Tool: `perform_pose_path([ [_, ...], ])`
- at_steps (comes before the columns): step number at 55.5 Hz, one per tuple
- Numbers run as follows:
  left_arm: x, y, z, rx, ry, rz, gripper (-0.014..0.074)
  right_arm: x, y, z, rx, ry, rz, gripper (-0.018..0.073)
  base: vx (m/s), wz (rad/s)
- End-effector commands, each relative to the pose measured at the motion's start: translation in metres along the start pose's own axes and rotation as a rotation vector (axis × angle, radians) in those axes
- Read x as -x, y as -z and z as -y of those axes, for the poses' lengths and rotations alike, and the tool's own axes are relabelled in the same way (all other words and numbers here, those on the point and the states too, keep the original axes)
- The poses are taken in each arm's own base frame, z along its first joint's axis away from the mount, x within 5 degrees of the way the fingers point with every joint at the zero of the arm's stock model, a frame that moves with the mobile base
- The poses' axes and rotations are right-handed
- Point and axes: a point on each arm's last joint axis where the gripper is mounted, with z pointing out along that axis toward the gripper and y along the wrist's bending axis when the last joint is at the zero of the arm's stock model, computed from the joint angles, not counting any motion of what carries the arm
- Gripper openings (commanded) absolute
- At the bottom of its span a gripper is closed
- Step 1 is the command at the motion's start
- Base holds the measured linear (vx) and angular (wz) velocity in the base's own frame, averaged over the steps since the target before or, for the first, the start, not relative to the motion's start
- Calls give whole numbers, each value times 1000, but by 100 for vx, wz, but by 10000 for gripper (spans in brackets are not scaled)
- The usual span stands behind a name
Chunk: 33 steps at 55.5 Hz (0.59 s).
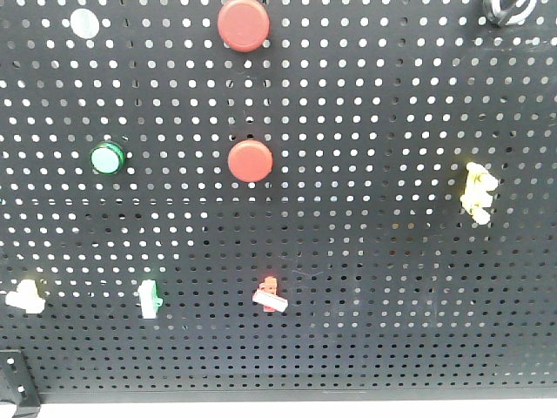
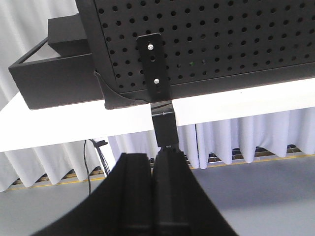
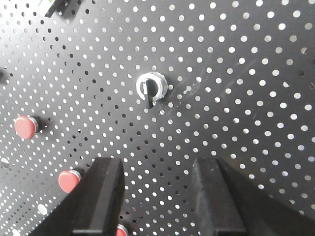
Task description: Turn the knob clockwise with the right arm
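The knob [image 3: 150,88] is a small black selector with a bar pointer and a silver ring collar, set in the black pegboard [image 3: 236,73]. In the right wrist view it sits above the middle, with its pointer hanging almost straight down. My right gripper [image 3: 157,166] is open and empty, short of the board and below the knob, touching nothing. In the front view only part of the knob [image 1: 509,9] shows, at the top right edge. My left gripper [image 2: 152,160] is shut and empty, low in front of the board's bottom edge.
Two red push buttons [image 1: 243,23] [image 1: 250,160] and a green button [image 1: 107,158] sit left of the knob. A yellow switch [image 1: 478,192] is at right, and small white, green and red switches run along the lower row. A bracket [image 2: 155,64] fixes the board to a white table [image 2: 74,128].
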Motion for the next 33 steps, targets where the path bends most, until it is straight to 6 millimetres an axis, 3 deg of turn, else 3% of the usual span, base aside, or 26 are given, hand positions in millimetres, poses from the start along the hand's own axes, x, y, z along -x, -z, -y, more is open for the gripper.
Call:
perform_pose_path([
  [1,-1,-1,1,-5,9,72,-6,8,0,-11,77,27,42,385,0,0],
  [13,-1,-1,1,-5,9,72,-6,9,2,-11,69,61,50,340,0,0],
  [22,-1,-1,1,-5,9,72,-6,20,22,-13,20,355,138,160,0,0],
  [28,-1,-1,1,-5,9,72,-6,20,48,-11,-26,668,253,1,0,0],
  [33,-1,-1,1,-5,9,72,-6,8,71,-2,-50,822,334,-14,0,0],
])
